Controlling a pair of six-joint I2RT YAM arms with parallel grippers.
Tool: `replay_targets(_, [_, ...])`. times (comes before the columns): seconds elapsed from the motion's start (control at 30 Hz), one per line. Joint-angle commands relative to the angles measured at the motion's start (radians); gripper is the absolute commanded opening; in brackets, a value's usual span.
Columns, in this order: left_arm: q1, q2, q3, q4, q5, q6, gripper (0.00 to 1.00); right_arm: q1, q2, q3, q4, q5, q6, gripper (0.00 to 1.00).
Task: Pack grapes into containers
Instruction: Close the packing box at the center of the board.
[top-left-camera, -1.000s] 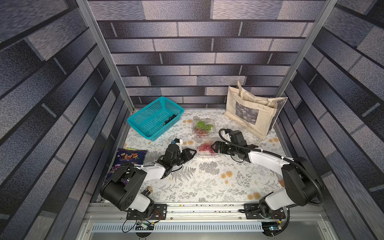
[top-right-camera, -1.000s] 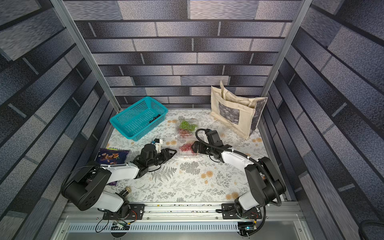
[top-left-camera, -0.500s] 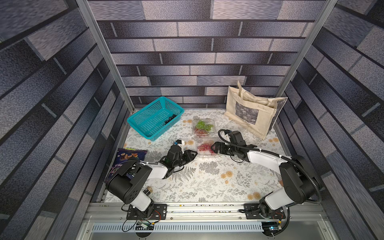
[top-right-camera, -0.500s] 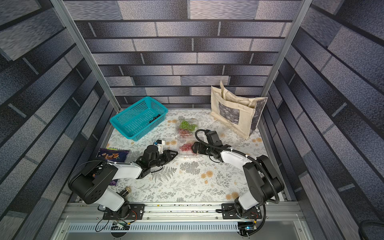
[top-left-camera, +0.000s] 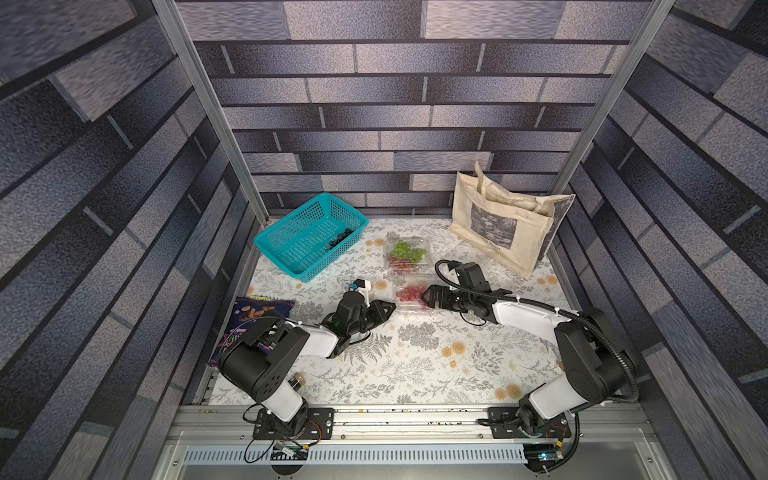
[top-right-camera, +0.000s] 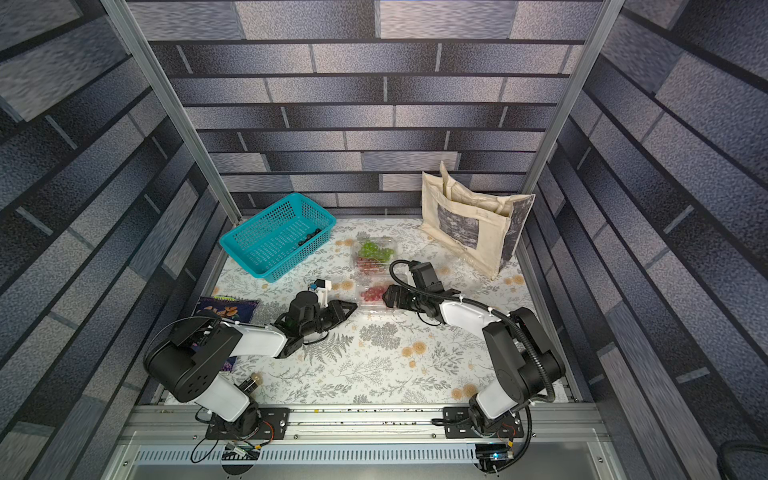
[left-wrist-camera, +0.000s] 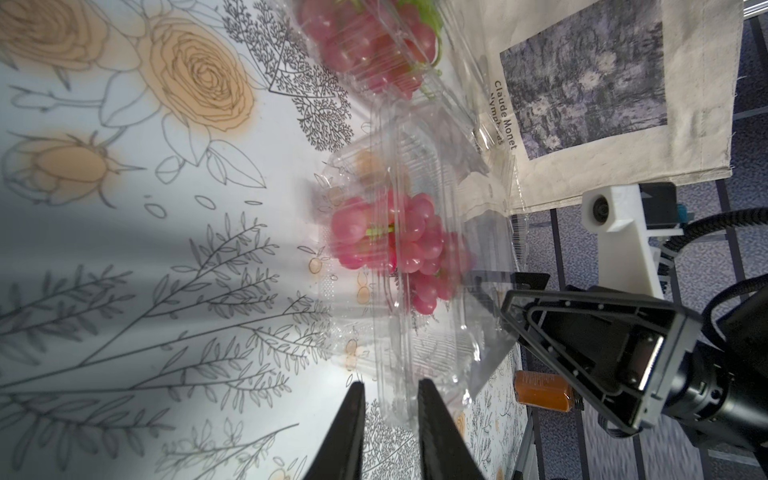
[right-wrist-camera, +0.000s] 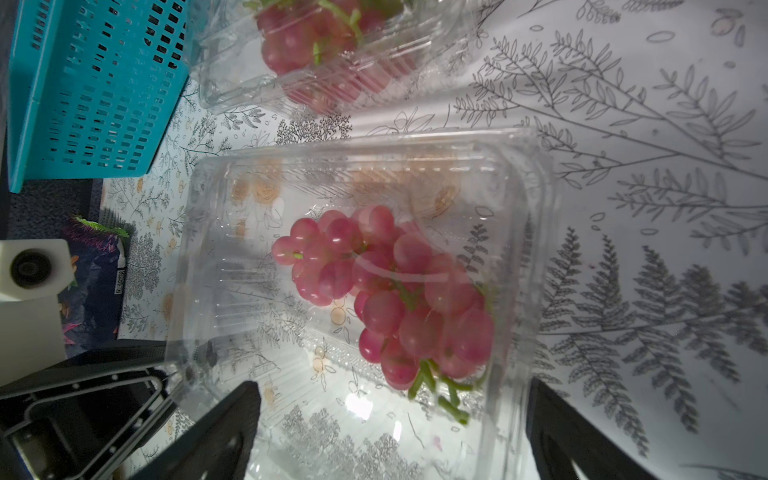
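Now | near box (top-left-camera: 412, 310): red grapes (top-left-camera: 409, 293) | left gripper (top-left-camera: 390, 307) narrow around its edge, hold unclear | right gripper (top-left-camera: 424, 296) spread wide

Walls (top-left-camera: 386, 99): I've got grey-blue brick print on the back and both flanks.
Posts (top-left-camera: 217, 124): two bare aluminium uprights at the back corners.
Counter (top-left-camera: 415, 374): white cloth with grey ferns and orange blooms.
Front rail (top-left-camera: 415, 419): slotted aluminium along the near edge.
Light: soft and even, with pale glare on the cloth in both wrist views.
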Motion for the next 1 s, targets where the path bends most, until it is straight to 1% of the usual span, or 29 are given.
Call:
replay_targets(0.0, [-0.014, 0.021, -0.004, 0.011, -0.023, -0.007, 0.25, 0.012, 0.018, 0.034, 0.007, 0.001, 0.006, 1.00])
replay_targets(0.4, [-0.031, 0.041, -0.012, 0.042, -0.039, -0.014, 0.19, 0.033, 0.038, 0.047, 0.013, 0.008, 0.013, 0.98])
replay_targets(0.67, [-0.036, 0.051, -0.014, 0.051, -0.045, -0.017, 0.12, 0.044, 0.047, 0.052, 0.018, 0.009, 0.017, 0.97])
replay_targets(0.87, [-0.041, 0.057, -0.017, 0.054, -0.049, -0.017, 0.11, 0.049, 0.053, 0.061, 0.016, 0.009, 0.017, 0.97])
replay_targets(0.93, [-0.041, 0.057, -0.018, 0.055, -0.050, -0.018, 0.08, 0.050, 0.056, 0.062, 0.017, 0.009, 0.017, 0.97])
replay_targets(0.97, [-0.040, 0.057, -0.020, 0.056, -0.049, -0.017, 0.07, 0.050, 0.056, 0.065, 0.014, 0.009, 0.016, 0.96])
